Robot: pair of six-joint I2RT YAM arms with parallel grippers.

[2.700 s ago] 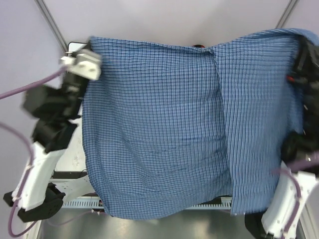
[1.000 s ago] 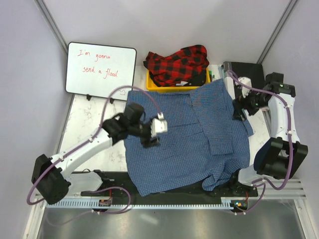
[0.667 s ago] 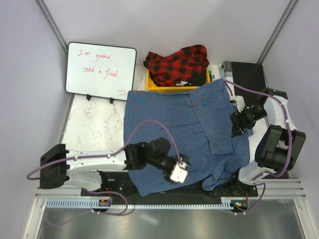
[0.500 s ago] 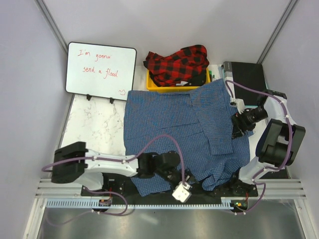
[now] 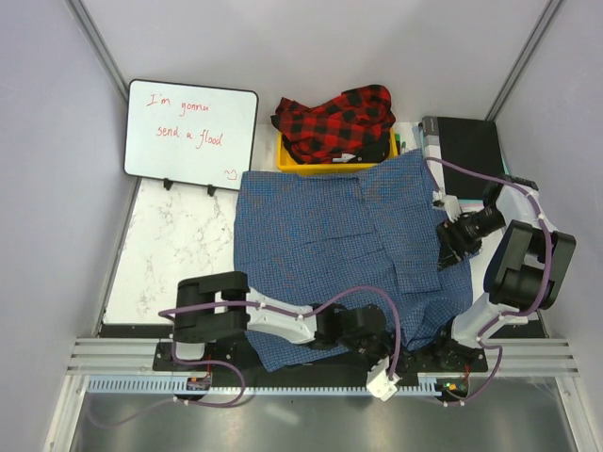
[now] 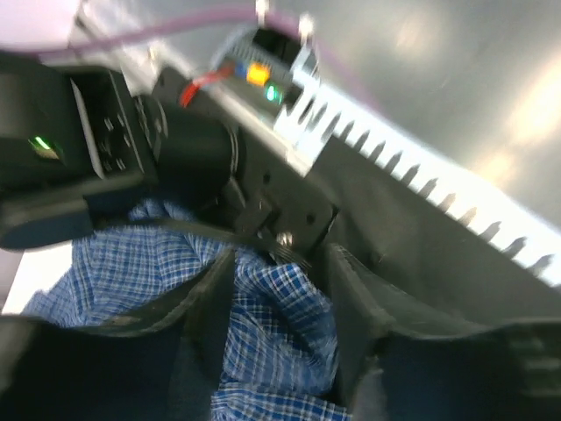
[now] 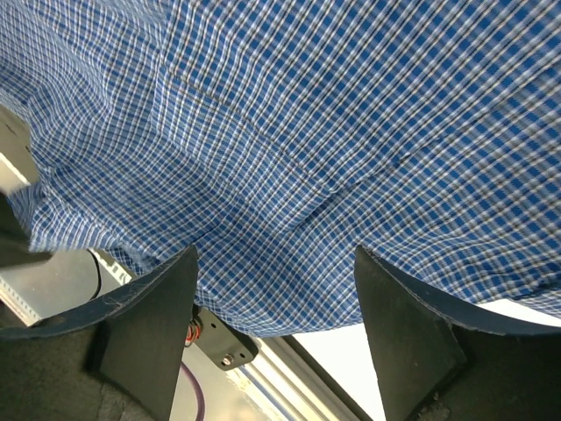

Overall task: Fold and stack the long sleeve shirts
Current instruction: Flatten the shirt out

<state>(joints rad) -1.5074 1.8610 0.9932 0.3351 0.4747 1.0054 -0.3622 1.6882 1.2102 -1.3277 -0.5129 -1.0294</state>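
L tool [image 6: 279, 263] by blue shirt [image 5: 330, 235] hem; R tool [image 7: 273, 263] at rt side

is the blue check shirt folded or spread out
Spread: the blue check shirt lies opened flat over the table, not yet folded.

left arm [image 5: 275, 320] stretched low, jaws apart | right arm [image 5: 529, 268] bent, jaws wide

The blue shirt [image 5: 339, 245], earlier held up spread before the overhead camera, now lies on the bench [image 5: 170, 254]. The left pincer [image 5: 382, 384] has swept from its left side to the near hem, jaws seemingly wider in the blurred wrist view. The right pincer [image 5: 451, 242] has drawn back along the shirt's right edge.
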